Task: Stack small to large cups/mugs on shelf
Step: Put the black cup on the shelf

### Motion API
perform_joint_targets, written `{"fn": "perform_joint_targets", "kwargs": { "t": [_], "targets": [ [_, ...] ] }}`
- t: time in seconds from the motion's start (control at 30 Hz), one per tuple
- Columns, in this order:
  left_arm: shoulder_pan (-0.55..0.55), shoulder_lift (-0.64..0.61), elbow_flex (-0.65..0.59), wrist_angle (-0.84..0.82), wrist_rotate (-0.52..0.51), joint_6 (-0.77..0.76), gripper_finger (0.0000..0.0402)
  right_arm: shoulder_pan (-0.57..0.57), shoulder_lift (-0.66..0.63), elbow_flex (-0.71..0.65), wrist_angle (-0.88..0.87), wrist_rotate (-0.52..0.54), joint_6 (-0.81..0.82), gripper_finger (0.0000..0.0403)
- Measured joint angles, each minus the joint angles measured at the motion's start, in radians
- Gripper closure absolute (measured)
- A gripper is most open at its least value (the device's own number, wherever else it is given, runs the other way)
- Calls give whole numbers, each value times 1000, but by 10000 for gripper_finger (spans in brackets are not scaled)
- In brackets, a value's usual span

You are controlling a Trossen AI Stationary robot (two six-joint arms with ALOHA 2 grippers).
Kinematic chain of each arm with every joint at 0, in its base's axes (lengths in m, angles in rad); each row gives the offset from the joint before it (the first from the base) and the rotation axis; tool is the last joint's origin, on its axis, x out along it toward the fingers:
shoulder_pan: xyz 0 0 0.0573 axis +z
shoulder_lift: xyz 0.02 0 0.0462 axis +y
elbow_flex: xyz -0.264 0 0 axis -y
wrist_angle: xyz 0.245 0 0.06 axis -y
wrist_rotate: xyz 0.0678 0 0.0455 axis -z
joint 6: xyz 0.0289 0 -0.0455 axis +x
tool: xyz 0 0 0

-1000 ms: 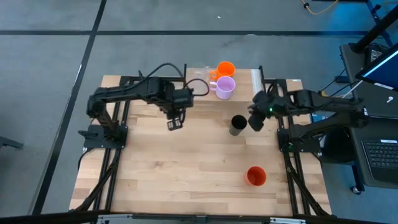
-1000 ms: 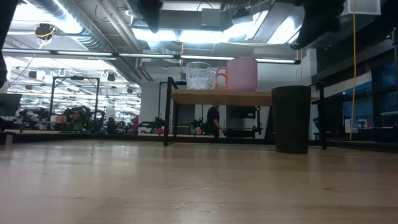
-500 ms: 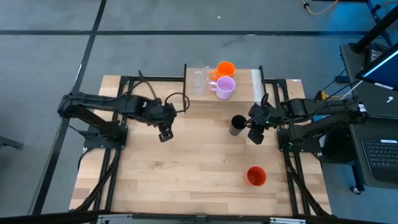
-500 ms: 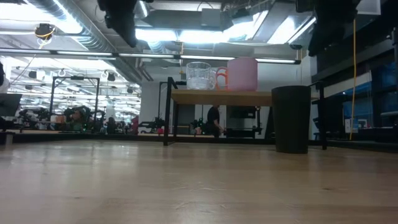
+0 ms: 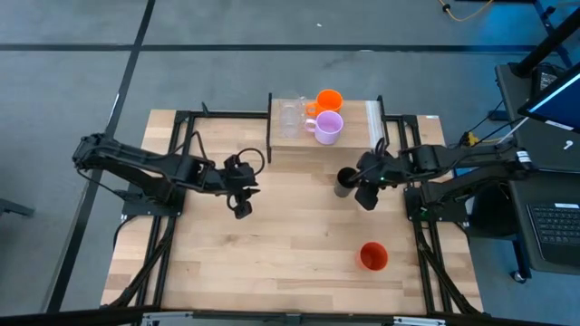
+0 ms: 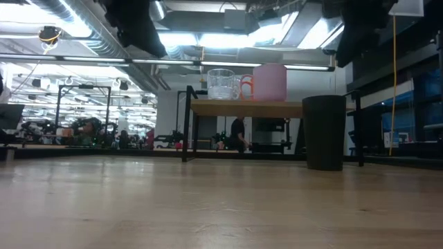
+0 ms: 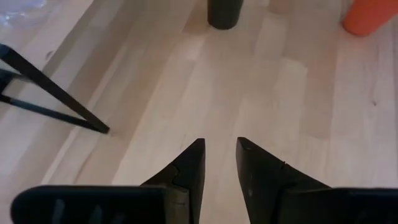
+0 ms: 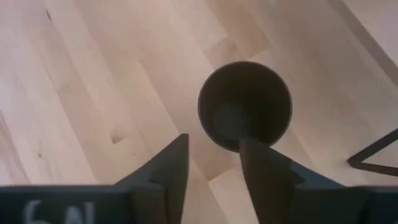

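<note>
The black cup (image 5: 345,181) stands upright on the table in front of the shelf's right half; it also shows in the low view (image 6: 324,131). My right gripper (image 5: 366,197) is open and hovers just above and beside the cup (image 8: 244,106), clear of it. On the shelf stand clear tumbler glass (image 5: 288,116), the orange mug (image 5: 328,100) and the lilac mug (image 5: 328,128). The red-orange cup (image 5: 372,256) stands on the table near the front right. My left gripper (image 5: 241,208) is open and empty over the table's middle left.
The shelf's black posts (image 7: 56,99) stand on the table near my left gripper. A white strip (image 5: 374,122) lies at the shelf's right end. Bare wood (image 5: 272,263) stretches across the table's near half. The room behind shows in the low view.
My left gripper has drawn back from the shelf toward the table's near edge. My right gripper has moved a little toward the near edge and closer to the black cup. No cup has moved.
</note>
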Motion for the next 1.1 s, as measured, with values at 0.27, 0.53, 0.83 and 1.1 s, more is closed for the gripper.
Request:
{"fn": "perform_joint_targets", "kwargs": {
  "t": [0.27,0.53,0.83,1.1],
  "targets": [
    [-33,0,-67,112,-1,-6,317,0,62,0,10,-15,1,192],
    [-64,0,-106,164,-53,-16,317,0,106,0,49,-46,-177,183],
    [-64,0,-145,167,-122,-143,317,0,234,0,53,19,-271,183],
    [-64,0,-190,184,-130,-159,317,0,343,0,53,30,-292,183]
  ]
}}
